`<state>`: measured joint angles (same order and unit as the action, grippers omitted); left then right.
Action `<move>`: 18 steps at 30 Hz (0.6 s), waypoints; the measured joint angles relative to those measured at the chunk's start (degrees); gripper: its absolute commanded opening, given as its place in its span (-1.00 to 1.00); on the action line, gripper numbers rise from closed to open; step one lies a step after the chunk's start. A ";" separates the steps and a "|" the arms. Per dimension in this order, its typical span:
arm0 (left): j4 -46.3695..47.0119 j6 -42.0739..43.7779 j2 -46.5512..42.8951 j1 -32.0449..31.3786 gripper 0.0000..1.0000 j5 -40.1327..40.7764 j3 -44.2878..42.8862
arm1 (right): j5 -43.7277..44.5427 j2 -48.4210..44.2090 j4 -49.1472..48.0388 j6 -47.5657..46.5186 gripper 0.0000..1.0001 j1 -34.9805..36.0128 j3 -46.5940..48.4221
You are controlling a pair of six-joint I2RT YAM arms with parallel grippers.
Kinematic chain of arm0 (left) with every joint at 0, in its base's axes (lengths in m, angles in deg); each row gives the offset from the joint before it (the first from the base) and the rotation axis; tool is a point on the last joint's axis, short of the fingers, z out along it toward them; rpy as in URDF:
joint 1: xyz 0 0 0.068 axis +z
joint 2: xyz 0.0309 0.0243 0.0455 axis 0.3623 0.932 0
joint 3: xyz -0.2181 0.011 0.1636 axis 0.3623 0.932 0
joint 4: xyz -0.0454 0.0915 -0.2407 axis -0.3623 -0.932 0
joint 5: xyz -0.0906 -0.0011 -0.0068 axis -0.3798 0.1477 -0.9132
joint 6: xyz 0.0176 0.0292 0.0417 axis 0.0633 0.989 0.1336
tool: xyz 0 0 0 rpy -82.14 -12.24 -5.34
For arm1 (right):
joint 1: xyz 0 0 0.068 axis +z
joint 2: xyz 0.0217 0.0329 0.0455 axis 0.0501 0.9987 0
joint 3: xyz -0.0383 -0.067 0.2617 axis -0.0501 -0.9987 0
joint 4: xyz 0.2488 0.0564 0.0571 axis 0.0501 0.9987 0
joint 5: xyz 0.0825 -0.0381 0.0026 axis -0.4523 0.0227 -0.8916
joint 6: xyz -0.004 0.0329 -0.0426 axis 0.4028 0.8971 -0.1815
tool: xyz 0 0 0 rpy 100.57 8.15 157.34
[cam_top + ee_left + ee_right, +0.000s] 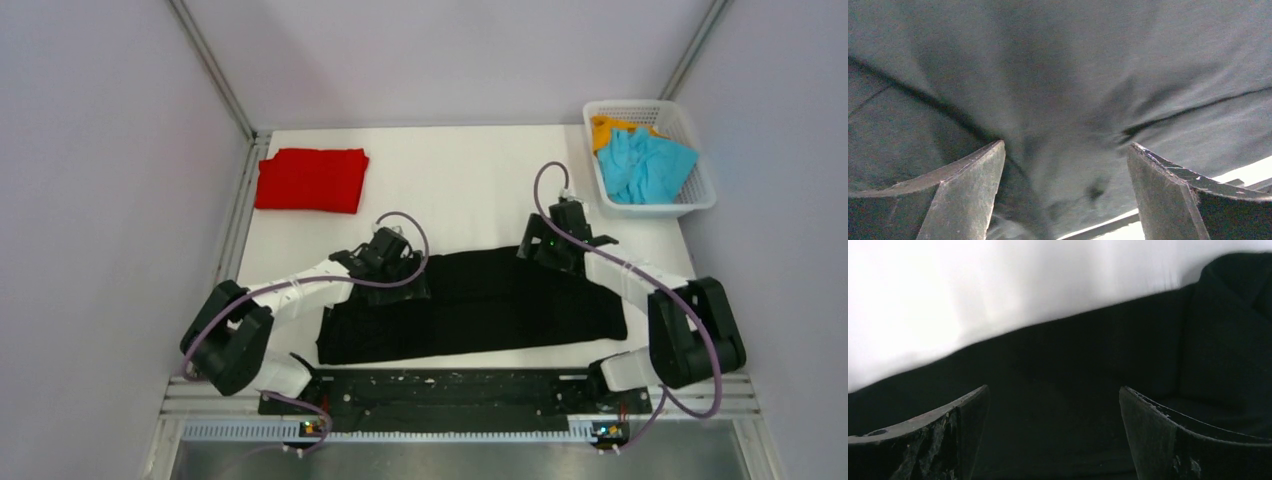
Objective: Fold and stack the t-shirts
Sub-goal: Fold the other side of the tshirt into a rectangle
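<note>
Fingers [968, 200] apart over black t-shirt [500, 300]

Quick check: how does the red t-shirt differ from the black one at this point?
The red t-shirt is a compact folded rectangle at the far left; the black t-shirt lies as a long wide band across the near middle. No gripper is near the red one; the left gripper and right gripper, both open, are over the black one. Both lie flat on the white table.

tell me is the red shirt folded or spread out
Folded: the red t-shirt lies as a compact rectangle with straight edges, no sleeves sticking out.
</note>
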<state>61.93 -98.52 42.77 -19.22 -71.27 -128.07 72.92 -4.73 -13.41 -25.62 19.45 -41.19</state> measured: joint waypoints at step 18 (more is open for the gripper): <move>-13.60 -3.23 -18.93 5.18 0.95 5.01 13.94 | 6.36 0.48 2.67 3.15 0.98 -17.73 -1.55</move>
<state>48.33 -101.75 23.84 -14.04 -66.26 -114.13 79.28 -4.25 -10.75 -22.47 1.72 -42.74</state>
